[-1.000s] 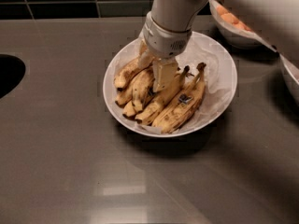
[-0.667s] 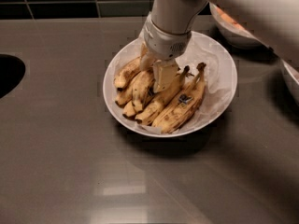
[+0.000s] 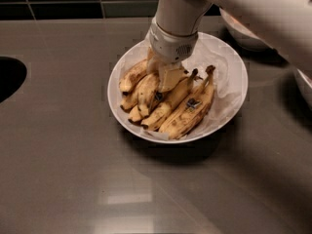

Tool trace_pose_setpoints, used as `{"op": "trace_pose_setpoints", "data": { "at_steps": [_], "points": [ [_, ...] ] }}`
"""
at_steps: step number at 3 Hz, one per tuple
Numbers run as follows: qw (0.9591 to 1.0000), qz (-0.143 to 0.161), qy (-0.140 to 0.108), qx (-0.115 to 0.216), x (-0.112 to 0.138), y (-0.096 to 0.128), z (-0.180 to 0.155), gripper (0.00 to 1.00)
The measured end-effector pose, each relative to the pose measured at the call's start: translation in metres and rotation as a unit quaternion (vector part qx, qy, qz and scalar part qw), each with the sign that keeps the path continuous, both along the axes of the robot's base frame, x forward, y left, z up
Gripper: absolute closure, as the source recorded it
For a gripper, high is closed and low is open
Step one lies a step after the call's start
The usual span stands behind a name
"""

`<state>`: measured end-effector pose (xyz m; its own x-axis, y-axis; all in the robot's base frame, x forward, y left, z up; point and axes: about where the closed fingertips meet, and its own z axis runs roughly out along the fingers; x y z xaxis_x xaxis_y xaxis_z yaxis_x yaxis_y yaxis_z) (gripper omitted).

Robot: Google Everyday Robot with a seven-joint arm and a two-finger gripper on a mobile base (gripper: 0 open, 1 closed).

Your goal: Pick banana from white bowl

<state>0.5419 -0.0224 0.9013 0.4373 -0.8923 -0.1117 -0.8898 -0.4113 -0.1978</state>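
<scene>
One near camera looks down at the white bowl (image 3: 243,89), hand (image 3: 168,77) inside.

The gripper (image 3: 165,78) is hanging low inside the white bowl (image 3: 233,108), among the upper ends of the bananas. The banana (image 3: 170,104), slim and speckled, is lying just beside it, to the left of two fatter bananas (image 3: 196,115) that are carrying dark stickers. The bowl is sitting on a grey counter (image 3: 68,169). A second bowl (image 3: 241,33) is standing behind it, partly hidden by the arm (image 3: 253,9).
</scene>
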Motion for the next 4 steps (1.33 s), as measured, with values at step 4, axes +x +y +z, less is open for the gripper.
{"op": "trace_pose_setpoints", "data": {
  "at_steps": [4],
  "points": [
    [0.9967,0.016,-0.058,0.055,-0.014,0.003,0.057,1.00]
  ]
}}
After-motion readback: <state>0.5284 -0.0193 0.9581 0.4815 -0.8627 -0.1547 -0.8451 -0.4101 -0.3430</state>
